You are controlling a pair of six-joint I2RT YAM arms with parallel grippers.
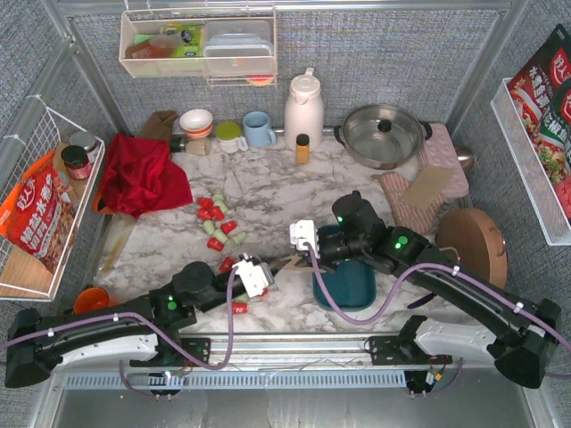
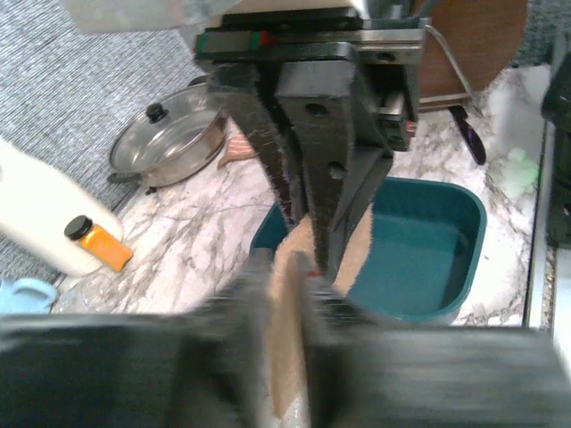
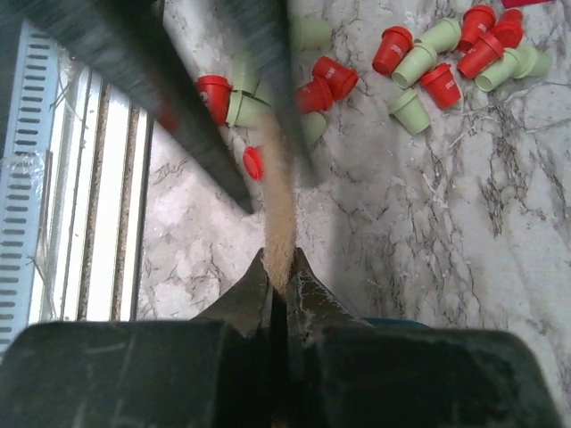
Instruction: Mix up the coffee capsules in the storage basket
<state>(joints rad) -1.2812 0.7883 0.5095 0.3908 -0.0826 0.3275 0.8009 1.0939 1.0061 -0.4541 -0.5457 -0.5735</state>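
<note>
Grey fabric walls [image 1: 384,53] in an aluminium frame close in the marble table [image 1: 268,192]. A clear shelf bin [image 1: 198,43] hangs on the back wall and a white wire basket [image 1: 36,209] on the left one. Along the far edge stand a blue mug [image 1: 259,129], a white jug [image 1: 303,109], a small amber bottle [image 1: 302,148] and a lidded pan [image 1: 384,134]. A red cloth [image 1: 141,174] lies crumpled toward the far-left corner.

The coffee capsules [image 1: 219,223], red and pale green, are strewn on the marble left of centre, trailing toward the near edge, most on their sides. The storage basket [image 1: 346,287] sits right of centre near the near edge, with my right arm crossing over its far half.

My left gripper [image 2: 287,294] and my right gripper [image 3: 277,272] meet nose to nose between the capsules and the basket. The right one is pinched tight on a thin tan strip [image 3: 279,205], and the left one is opening to let go of it.

The top camera shows that grip between my wrists. The right wrist camera shows the strip edge-on, rising from my closed fingers toward the left arm's dark fingers, with capsules scattered beyond it and the metal rail of the near edge at the side. The left wrist camera looks the other way. It shows the strip's broad tan face, the right gripper clamped on it from above, and behind it the basket's plain teal floor, which the top view partly covers.
</note>
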